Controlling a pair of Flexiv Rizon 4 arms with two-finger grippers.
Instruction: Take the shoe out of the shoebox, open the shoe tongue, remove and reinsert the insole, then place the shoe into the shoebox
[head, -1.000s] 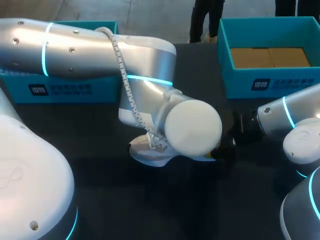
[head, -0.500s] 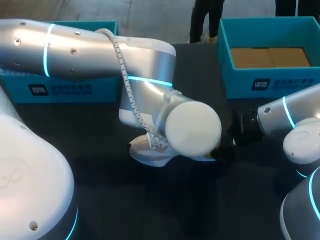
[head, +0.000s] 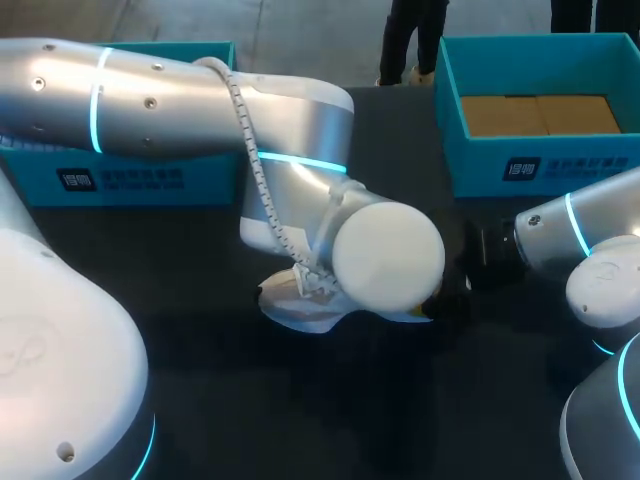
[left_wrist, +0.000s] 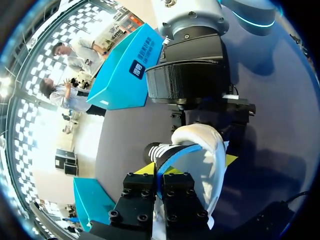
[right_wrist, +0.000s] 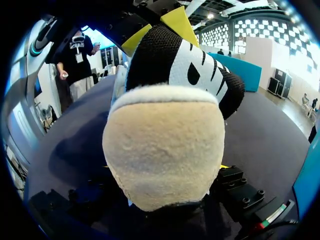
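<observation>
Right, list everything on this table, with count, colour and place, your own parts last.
black-and-white shoe with cream heel: one, table's middle, under the left arm's wrist.
turquoise boxes: two, far left and far right; the right one open, brown inside.
dark table: one, black, beneath everything.
left arm: one, silver-white, over the shoe, jaws shut on its blue strip.
right arm: one, silver-white, at the shoe's heel.

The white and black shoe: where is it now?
Head view: the white and black shoe is at the dark table's middle, under the left arm's wrist, outside the teal box at left and the teal box at right.
</observation>
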